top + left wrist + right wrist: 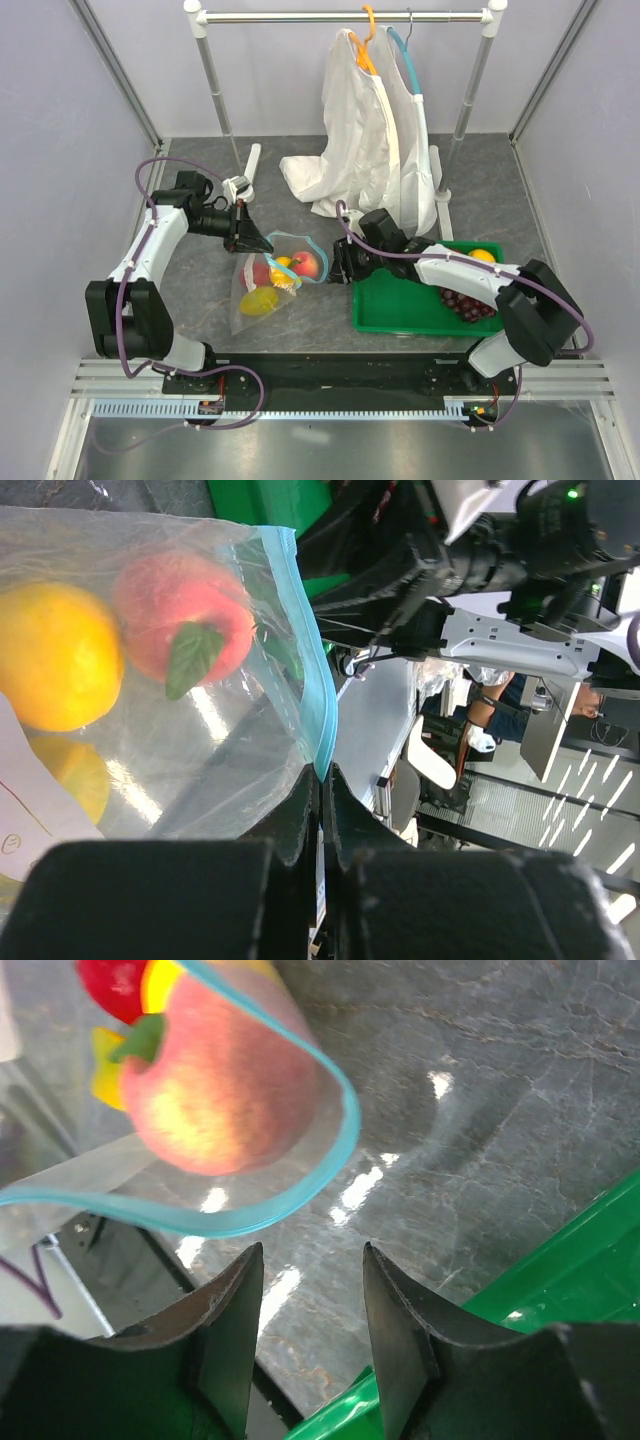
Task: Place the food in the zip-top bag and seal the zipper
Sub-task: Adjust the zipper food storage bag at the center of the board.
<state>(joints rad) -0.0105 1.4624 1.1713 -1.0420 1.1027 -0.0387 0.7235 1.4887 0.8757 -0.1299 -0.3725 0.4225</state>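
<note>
The clear zip-top bag lies left of centre with its mouth held open. Its teal zipper curves in a loop. Inside are a pink-orange peach, a red round fruit and yellow pieces. My left gripper is shut on the bag's mouth corner; in the left wrist view the zipper runs into the closed jaws. My right gripper is open and empty just right of the bag mouth; the right wrist view shows the peach and the zipper beyond its fingertips. The purple grape bunch lies in the green bin.
A green bin stands at the right front, holding the grapes and a yellow-orange fruit. A clothes rail at the back carries white garments on hangers, draping onto the table behind my right arm.
</note>
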